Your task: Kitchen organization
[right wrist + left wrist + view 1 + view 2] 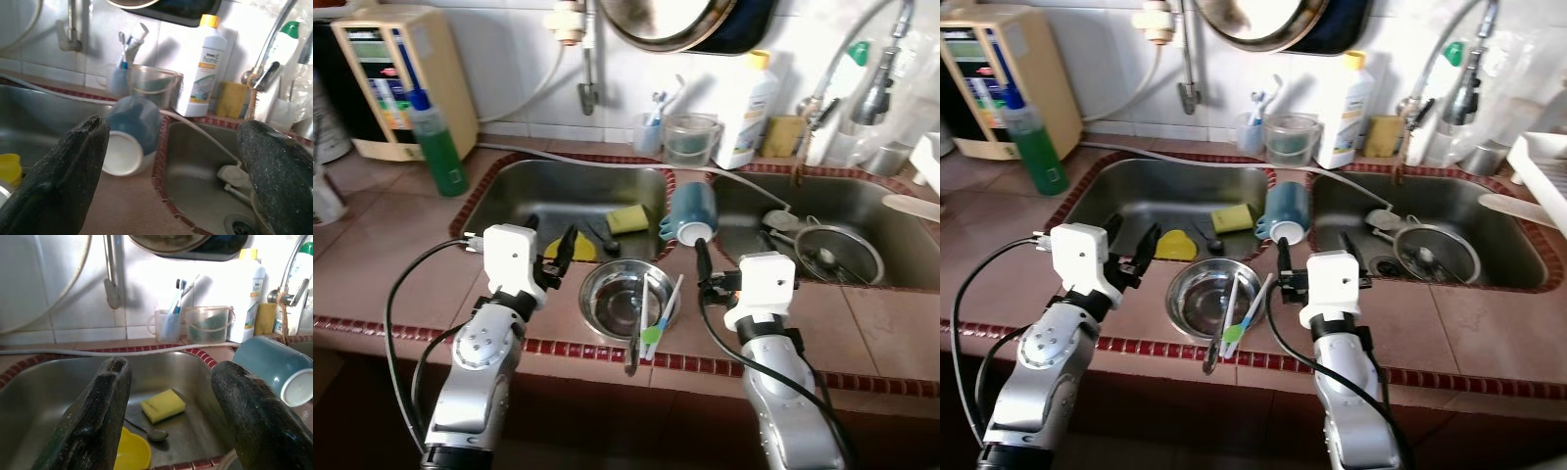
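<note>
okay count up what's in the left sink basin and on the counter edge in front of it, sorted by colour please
Yellow: 2 – sponge, small bowl
Blue: 1 – mug lying on its side on the divider
Silver: 3 – steel bowl, tongs, spoon
Green and white: 1 – toothbrush across the steel bowl
Total: 7

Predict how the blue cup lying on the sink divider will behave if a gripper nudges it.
The blue cup lies on its side across the narrow divider, so it will probably roll into either basin. It looks glazed and smooth, likely slippery for the right gripper, whose fingers are open just short of it. Probably breakable if it drops.
</note>
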Available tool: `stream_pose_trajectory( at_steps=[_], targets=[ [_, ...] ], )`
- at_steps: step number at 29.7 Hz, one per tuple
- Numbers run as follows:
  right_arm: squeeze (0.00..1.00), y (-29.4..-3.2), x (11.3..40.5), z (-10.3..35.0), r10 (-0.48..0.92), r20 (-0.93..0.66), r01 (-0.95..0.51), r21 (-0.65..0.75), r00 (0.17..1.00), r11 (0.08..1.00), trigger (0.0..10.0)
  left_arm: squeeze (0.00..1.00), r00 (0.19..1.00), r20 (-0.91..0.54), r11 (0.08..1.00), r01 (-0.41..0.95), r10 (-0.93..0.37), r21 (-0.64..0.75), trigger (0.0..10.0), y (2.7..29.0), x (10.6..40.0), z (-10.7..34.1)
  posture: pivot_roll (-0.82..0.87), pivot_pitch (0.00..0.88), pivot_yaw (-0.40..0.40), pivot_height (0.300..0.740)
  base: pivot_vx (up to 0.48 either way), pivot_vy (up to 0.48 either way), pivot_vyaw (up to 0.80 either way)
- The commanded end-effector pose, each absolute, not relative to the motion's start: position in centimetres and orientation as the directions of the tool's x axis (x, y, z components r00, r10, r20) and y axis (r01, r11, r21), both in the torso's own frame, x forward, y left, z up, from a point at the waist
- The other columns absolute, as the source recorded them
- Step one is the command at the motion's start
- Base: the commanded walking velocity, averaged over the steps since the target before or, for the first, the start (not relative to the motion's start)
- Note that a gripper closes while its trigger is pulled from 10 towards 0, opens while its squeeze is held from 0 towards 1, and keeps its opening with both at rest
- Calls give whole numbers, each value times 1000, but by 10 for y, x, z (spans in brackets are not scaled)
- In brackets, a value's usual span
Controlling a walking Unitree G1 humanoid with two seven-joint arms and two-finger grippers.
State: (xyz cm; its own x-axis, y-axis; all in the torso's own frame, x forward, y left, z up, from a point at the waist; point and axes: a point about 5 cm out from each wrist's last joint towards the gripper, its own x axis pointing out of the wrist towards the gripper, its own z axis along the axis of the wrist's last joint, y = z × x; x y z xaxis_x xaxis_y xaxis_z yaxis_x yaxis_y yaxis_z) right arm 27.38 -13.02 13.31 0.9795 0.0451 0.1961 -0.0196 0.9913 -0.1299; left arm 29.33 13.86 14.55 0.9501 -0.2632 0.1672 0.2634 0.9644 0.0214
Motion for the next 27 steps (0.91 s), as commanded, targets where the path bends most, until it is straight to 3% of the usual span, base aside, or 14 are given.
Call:
stream_pose_trajectory(
  at_steps=[1,13,27],
  targets=[
    [0,-127,275,133,58,185,-34,-134,981,990,10000,0,952,166,966,255,-257,33,10000,141,294,146,-233,0,24,740,0,0,-788],
    [0,-126,276,133,59,184,-35,-131,981,991,10000,0,954,166,968,249,-250,29,10000,141,295,147,-229,0,22,740,0,0,-765],
    [0,-125,274,138,54,217,-28,-122,975,992,10000,0,952,175,967,253,-252,16,10000,142,297,152,-229,0,37,740,0,0,0]
  ],
)
